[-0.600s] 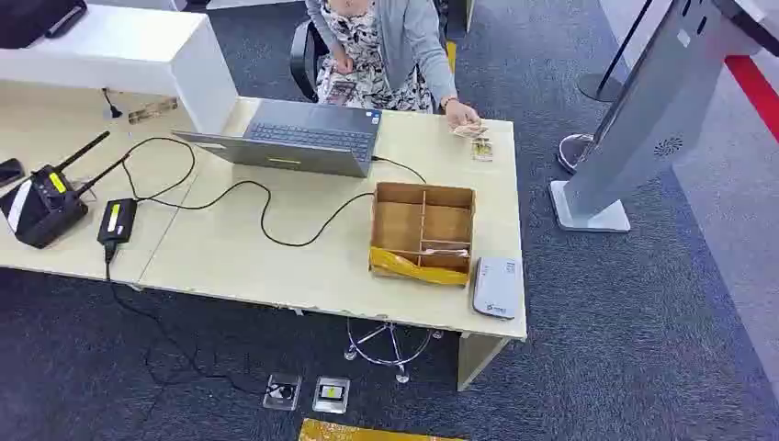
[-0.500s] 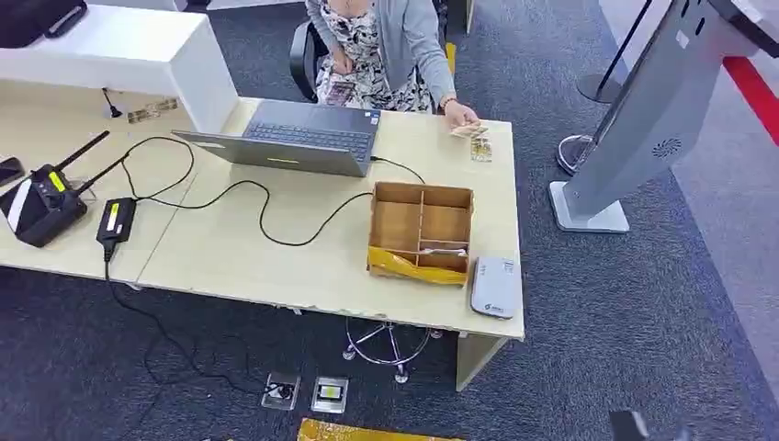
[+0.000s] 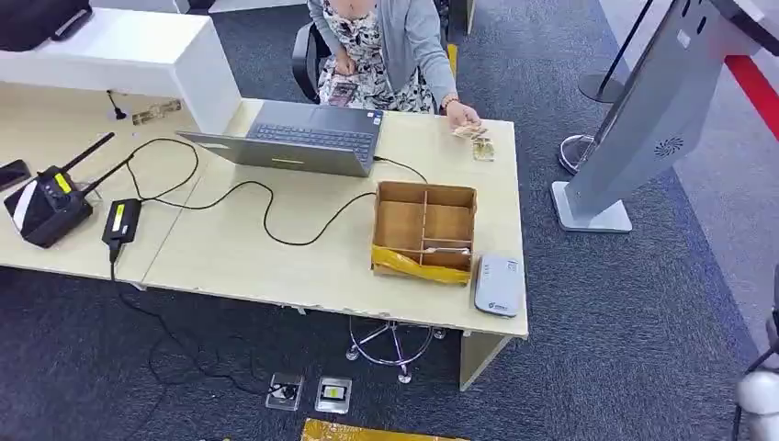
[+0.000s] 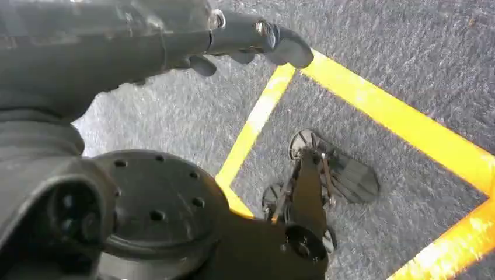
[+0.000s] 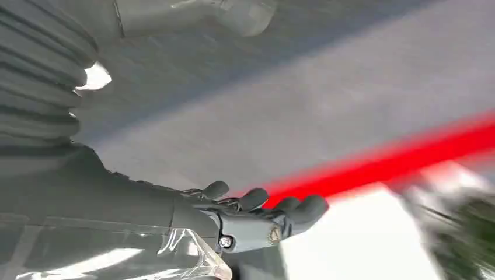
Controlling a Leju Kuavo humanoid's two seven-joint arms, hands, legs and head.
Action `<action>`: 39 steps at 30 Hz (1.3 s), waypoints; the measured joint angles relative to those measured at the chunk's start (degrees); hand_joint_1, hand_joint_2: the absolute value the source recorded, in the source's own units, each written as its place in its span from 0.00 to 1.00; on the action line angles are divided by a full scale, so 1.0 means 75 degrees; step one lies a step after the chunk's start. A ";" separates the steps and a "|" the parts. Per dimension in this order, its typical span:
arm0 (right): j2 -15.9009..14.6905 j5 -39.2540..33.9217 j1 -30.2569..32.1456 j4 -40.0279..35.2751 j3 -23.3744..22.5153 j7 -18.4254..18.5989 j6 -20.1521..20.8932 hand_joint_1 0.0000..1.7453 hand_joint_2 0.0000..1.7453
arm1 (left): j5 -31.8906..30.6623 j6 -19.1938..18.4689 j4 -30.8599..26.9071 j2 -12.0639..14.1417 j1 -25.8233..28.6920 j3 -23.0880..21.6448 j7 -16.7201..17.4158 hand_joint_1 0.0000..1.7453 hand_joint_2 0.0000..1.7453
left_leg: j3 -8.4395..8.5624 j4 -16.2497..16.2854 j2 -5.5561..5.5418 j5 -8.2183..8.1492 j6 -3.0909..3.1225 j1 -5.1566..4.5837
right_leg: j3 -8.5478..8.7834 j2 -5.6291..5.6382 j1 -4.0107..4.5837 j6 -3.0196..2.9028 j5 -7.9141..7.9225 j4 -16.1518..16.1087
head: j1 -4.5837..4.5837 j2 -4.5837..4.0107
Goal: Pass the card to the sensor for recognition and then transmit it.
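Small cards [image 3: 481, 146] lie on the far right corner of the light wooden desk [image 3: 276, 257], with a seated person's hand [image 3: 463, 114] resting at them. A flat grey-white card sensor [image 3: 499, 285] sits at the desk's near right corner, beside a wooden divided box [image 3: 423, 230]. Part of my silver right arm [image 3: 761, 395] shows at the lower right edge of the head view, far from the desk. My right hand [image 5: 257, 217] holds nothing, its fingers extended and apart. My left hand [image 4: 251, 36] hangs over the carpet with nothing in it, fingers loose.
A laptop [image 3: 294, 138] with a black cable stands in front of the person. A black router [image 3: 46, 197] and a power adapter [image 3: 120, 221] lie at the left. A grey kiosk stand [image 3: 643, 119] rises on the carpet to the right of the desk.
The view has shifted slightly. My right arm has come up into the lower right edge of the head view. The person's hand stays at the cards.
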 joint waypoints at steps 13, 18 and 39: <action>-0.0317 0.0343 -0.2396 -0.1709 0.2189 -0.0090 -0.0238 0.00 1.00 | -0.0163 -0.0146 0.0000 0.0079 -0.0016 -0.0015 -0.0158 0.00 0.00 | -0.0044 0.0000 -0.0051 0.0026 -0.0001 0.0001 | -0.0032 -0.0061 0.0003 -0.0003 0.0001 0.0014 | 0.0000 0.0000; -0.0318 -0.0233 -0.3558 -0.1066 0.3851 -0.0792 -0.0098 0.00 1.00 | -0.0189 -0.0233 -0.0003 0.0111 -0.0026 -0.0044 -0.0117 0.00 0.00 | -0.0059 0.0000 -0.0056 0.0027 -0.0001 0.0001 | -0.0034 -0.0065 0.0003 -0.0003 0.0002 0.0018 | 0.0000 0.0000; 0.1828 0.0699 -0.5044 0.1143 0.6982 -0.1626 0.1075 0.00 1.00 | -0.0962 -0.0530 -0.0041 0.0216 -0.0450 -0.0580 0.0344 0.00 0.00 | -0.0108 0.0006 -0.0093 0.0049 -0.0037 0.0031 | -0.0097 -0.0084 0.0034 -0.0027 0.0005 0.0031 | -0.0006 0.0000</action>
